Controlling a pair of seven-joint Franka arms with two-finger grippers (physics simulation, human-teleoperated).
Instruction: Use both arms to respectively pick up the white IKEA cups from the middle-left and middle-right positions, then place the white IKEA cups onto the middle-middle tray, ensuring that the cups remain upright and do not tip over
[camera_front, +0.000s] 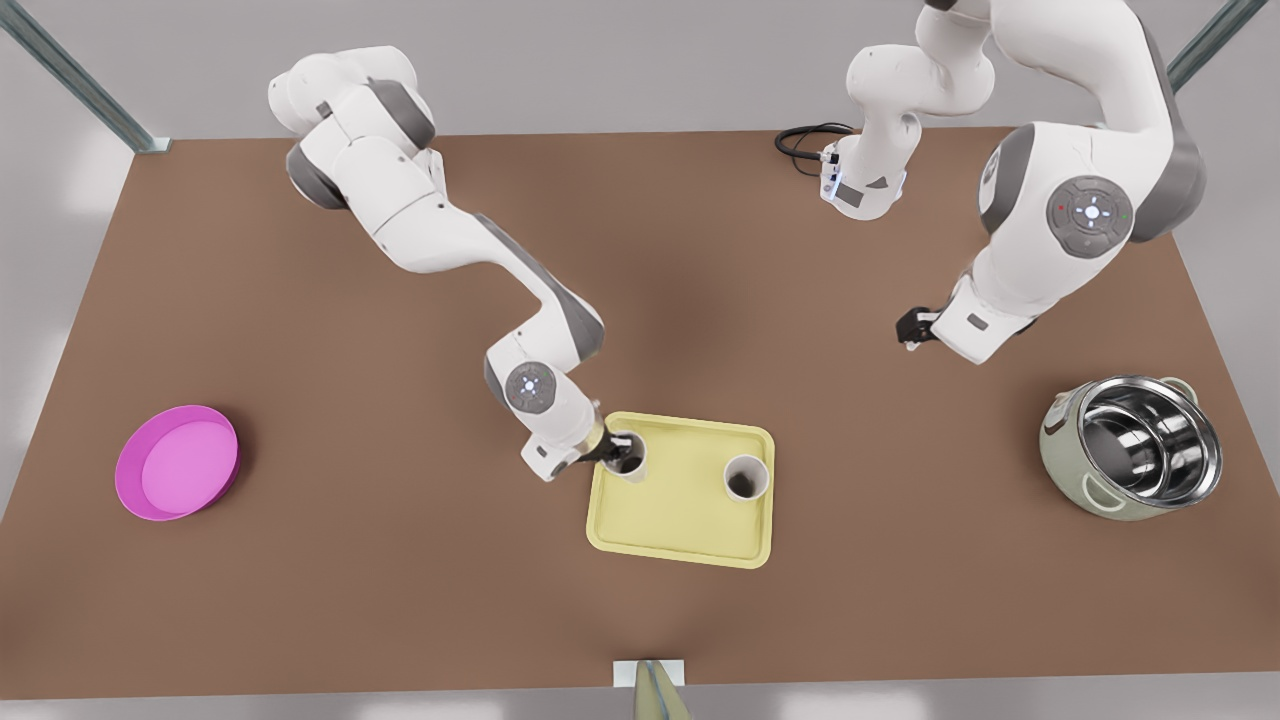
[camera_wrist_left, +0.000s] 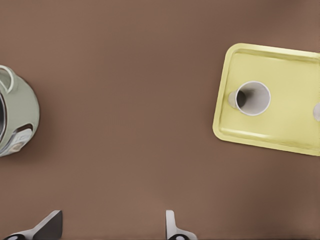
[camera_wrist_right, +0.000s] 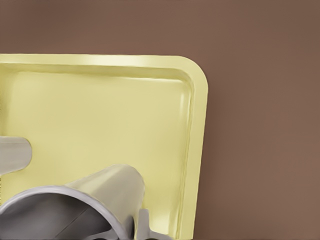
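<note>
Two white cups stand upright on the pale yellow tray (camera_front: 690, 515) low in the middle of the front view. The cup at the tray's upper left corner (camera_front: 630, 453) is pinched at its rim by the right gripper (camera_front: 612, 452). The other cup (camera_front: 746, 477) stands free toward the tray's right edge. The left gripper (camera_front: 908, 328) hangs over bare table well up and right of it, fingers (camera_wrist_left: 172, 229) spread and holding nothing. A steel pot (camera_front: 1135, 445) sits at far right, a pink dish (camera_front: 178, 462) at far left.
</note>
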